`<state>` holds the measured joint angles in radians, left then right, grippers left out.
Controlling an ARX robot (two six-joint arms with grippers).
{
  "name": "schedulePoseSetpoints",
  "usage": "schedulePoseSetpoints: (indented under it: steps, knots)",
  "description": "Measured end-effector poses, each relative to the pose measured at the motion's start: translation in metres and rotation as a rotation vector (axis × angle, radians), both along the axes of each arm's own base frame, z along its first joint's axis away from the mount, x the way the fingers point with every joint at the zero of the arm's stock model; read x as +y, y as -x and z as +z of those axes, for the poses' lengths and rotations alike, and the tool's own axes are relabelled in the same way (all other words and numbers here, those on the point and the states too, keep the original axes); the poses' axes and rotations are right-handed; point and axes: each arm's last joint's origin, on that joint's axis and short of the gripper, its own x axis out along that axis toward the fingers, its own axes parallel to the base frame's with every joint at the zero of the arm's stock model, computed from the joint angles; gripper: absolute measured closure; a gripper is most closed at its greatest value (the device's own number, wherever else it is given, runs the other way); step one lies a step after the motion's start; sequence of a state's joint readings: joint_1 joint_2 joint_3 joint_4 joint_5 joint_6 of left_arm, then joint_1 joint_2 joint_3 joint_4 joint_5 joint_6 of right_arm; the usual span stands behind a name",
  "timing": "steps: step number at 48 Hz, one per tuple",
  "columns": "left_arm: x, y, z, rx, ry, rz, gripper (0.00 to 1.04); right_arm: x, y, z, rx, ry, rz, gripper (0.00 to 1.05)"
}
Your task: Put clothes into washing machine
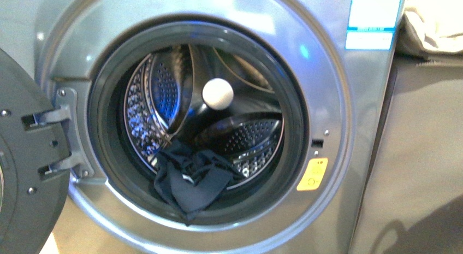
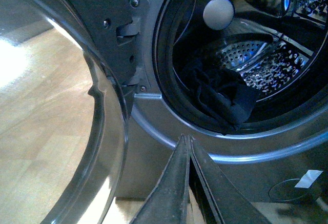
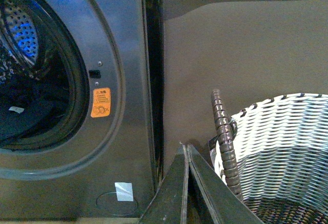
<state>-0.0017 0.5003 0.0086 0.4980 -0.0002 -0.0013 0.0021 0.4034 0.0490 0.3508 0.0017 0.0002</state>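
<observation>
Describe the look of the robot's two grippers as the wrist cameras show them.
Only the finger ends show. The left gripper has two dark grey, nearly black fingers, flat-sided and tapering to a narrow point like a wedge. The right gripper looks the same: dark, matte, tapered fingers. No cables, markings or labels show on either, and the arms themselves are out of view in all pictures.

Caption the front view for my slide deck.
Dark garment draped over the open washing machine's door gasket, half inside the drum.
</observation>
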Motion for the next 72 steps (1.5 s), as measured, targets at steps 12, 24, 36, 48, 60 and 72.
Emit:
schedulePoseSetpoints:
  steps: [12,24,36,48,60,72]
  knots:
    - [0.000,0.009,0.001,-0.003,0.000,0.000,1.01,0.000,0.007,-0.010,-0.009,0.000,0.000,1.02]
    - [0.000,0.016,0.002,-0.005,0.000,0.000,1.01,0.000,0.013,-0.010,-0.011,0.000,0.000,1.02]
    - [0.000,0.020,0.001,-0.005,0.000,0.000,1.01,0.000,0.019,-0.011,-0.002,0.000,0.000,1.02]
    - [0.000,0.032,-0.002,0.001,0.000,0.000,1.01,0.000,0.027,-0.013,-0.005,0.000,0.000,1.02]
    - [0.000,0.032,-0.002,0.002,0.000,0.000,1.01,0.000,0.027,-0.013,-0.005,0.000,0.003,1.02]
    - [0.000,0.032,-0.002,0.002,0.000,0.000,1.01,0.000,0.027,-0.013,-0.005,0.000,0.002,1.02]
